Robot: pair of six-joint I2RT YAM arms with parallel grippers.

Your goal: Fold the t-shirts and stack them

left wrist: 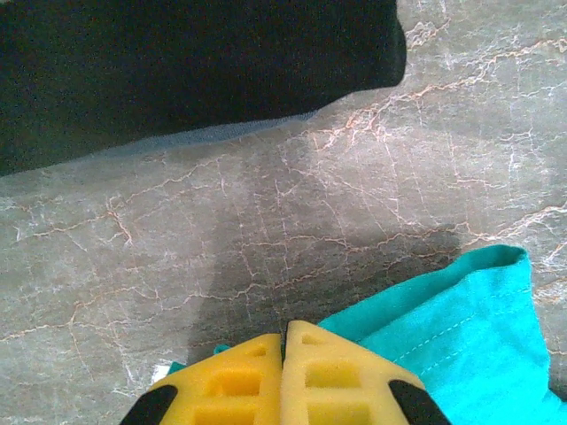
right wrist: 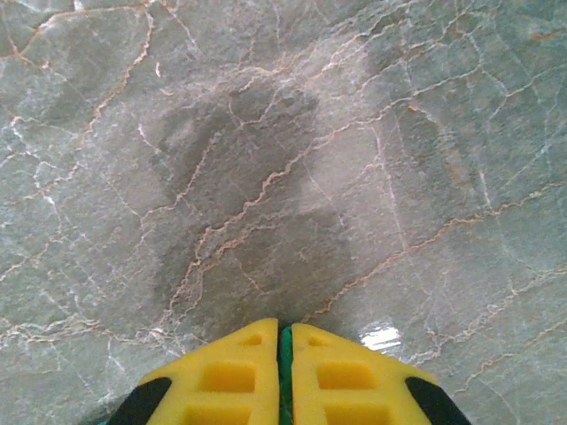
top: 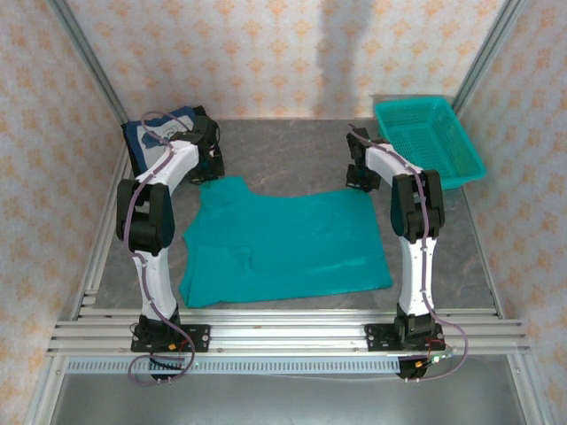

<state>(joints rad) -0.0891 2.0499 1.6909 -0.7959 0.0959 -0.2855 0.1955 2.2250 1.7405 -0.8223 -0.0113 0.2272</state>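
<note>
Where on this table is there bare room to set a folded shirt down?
Bare tabletop runs along the far edge between the dark shirt stack and the basket, and right of the teal t-shirt. Its far hem is crowded: left claw and right claw grip there.

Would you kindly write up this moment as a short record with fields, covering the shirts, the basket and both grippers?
teal t-shirt: lying in the middle of the table, partly folded
navy shirt: folded, at the far left corner
basket: teal mesh, at the far right corner
left gripper: jaws shut on the far left edge of the teal t-shirt
right gripper: jaws shut on its far right corner, with a teal sliver between them
</note>
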